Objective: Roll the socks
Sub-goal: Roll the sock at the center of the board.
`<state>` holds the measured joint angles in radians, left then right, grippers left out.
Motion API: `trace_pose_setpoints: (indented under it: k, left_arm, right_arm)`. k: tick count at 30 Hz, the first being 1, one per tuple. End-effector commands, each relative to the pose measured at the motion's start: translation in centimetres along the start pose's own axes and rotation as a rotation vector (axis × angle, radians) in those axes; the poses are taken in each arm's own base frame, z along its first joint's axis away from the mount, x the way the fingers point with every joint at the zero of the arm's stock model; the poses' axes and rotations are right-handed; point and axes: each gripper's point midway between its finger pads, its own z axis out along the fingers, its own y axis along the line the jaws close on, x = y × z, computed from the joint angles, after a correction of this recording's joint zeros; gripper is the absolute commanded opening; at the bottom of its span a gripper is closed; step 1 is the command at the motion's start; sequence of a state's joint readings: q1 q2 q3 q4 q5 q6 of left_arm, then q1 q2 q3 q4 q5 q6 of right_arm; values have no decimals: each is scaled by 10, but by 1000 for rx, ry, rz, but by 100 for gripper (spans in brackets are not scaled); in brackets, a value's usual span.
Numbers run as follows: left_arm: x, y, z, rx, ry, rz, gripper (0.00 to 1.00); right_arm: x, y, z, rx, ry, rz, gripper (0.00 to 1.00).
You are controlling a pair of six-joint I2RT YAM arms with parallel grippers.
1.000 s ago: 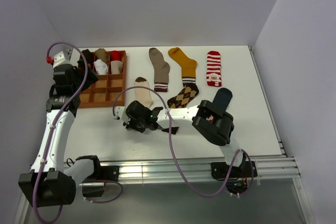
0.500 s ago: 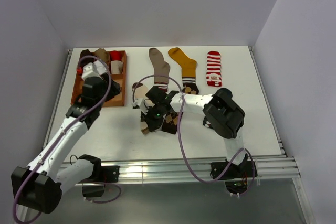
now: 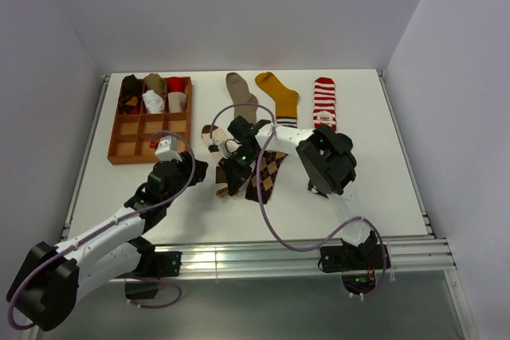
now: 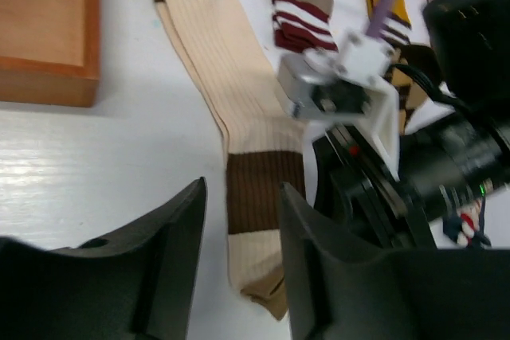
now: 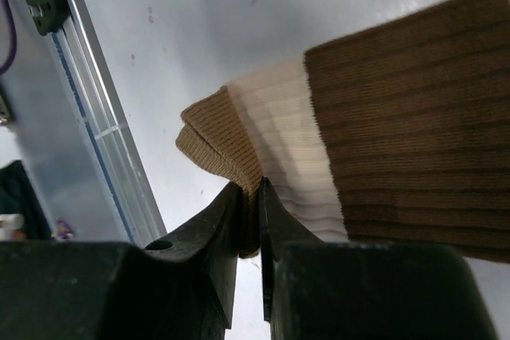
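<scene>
The cream-and-brown sock [image 3: 215,142] lies lengthwise on the white table, brown toe far, tan cuff [image 5: 215,145] near. My right gripper [image 5: 253,197] is shut on that cuff's edge, lifting it slightly; from above it [image 3: 229,181] sits over the sock's near end. My left gripper [image 4: 243,197] hovers just left of it, jaws open with a narrow gap and nothing between them, the sock's brown band [image 4: 259,193] showing beyond. The argyle sock [image 3: 268,173] lies beside the right wrist. Taupe [image 3: 239,95], mustard [image 3: 279,95] and red-white striped [image 3: 323,103] socks lie further back.
The wooden grid tray [image 3: 127,149] stands at the back left, its far row holding rolled socks [image 3: 154,95]; its corner [image 4: 44,37] shows in the left wrist view. The right arm's body [image 3: 327,161] lies across the table's centre right. A metal rail [image 3: 263,254] runs along the near edge.
My left arm swung from the tray down to the cream-and-brown sock, jaws narrowing. My right gripper closed on the sock's cuff. The argyle sock stayed where it was.
</scene>
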<state>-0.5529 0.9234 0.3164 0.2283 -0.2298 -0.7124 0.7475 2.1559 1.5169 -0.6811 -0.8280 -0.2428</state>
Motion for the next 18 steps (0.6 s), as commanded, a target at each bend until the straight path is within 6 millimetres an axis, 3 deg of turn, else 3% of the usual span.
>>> trace_pose_setpoints:
  k: [1, 8, 18]
  left_arm:
    - [-11, -43, -6, 247, -79, 7, 50]
    - [26, -58, -4, 392, 40, 111, 59]
    - [57, -61, 7, 435, 134, 169, 58]
  right_arm:
    - [-4, 6, -4, -60, 13, 87, 18]
    - [-7, -7, -6, -92, 30, 221, 17]
    - [-3, -22, -6, -121, 56, 325, 15]
